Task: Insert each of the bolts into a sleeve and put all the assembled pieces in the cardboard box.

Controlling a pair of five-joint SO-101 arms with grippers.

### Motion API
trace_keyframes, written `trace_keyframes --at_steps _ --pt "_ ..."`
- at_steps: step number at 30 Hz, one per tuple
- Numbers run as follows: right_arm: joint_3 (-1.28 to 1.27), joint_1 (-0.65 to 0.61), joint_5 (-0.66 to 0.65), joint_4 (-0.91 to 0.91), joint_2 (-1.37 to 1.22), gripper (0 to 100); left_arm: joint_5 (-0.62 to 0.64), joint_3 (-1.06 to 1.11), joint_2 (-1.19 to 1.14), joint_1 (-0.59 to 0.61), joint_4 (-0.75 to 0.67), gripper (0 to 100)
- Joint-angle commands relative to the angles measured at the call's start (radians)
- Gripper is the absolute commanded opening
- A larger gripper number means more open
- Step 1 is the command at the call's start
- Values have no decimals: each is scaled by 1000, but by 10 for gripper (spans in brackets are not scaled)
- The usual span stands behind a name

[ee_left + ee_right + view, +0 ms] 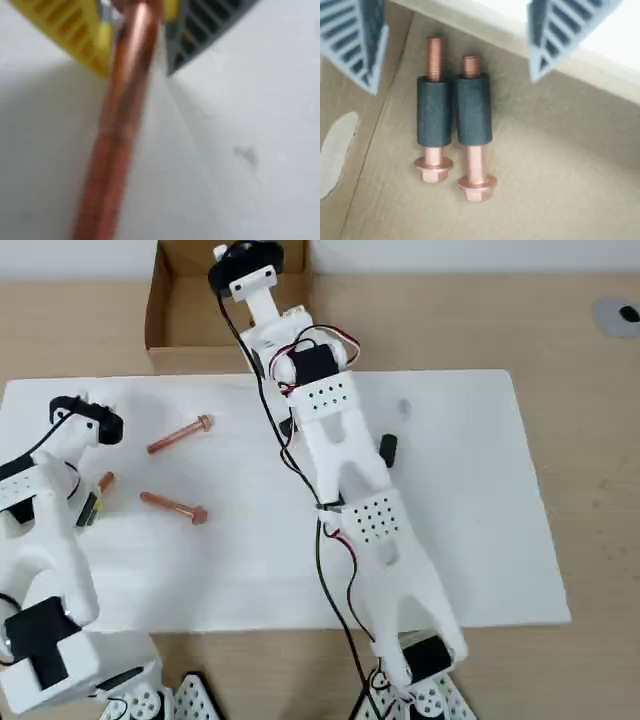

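Sheet [470,500], white, on wooden table [590,490]

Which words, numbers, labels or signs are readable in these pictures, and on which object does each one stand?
There are none. The cardboard box, the two black sleeves on their bolts, the loose bolts and the white sheet carry no readable print. The small grey mark on the sheet looks like a smudge, not a sign.

White plastic arms [345,455] with black motors [312,364], dotted plates [373,517] and black-and-red cables [322,570].
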State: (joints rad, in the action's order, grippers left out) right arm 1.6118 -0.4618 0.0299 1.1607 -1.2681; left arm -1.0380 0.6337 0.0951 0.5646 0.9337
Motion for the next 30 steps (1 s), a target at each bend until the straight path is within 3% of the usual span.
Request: trace_keyframes --at_steps 1,7,11,19,22,25,30 --pt "54 -19 -5 -5 25 236 -2 8 -7 6 -14 81" --pt "54 -18 -5 -5 25 235 20 -31 -71 9 -6 12" --pt "54 -19 -5 -5 25 235 160 -97 -54 2 11 8" --pt "54 -21 -5 -5 25 235 358 -358 122 -57 310 9" --pt "54 -21 -5 -5 25 235 534 -446 202 -83 387 9" --pt "54 -21 -5 -5 25 235 790 -531 259 -78 442 9" --pt "54 -21 -5 -5 27 235 1379 -592 306 77 503 9"
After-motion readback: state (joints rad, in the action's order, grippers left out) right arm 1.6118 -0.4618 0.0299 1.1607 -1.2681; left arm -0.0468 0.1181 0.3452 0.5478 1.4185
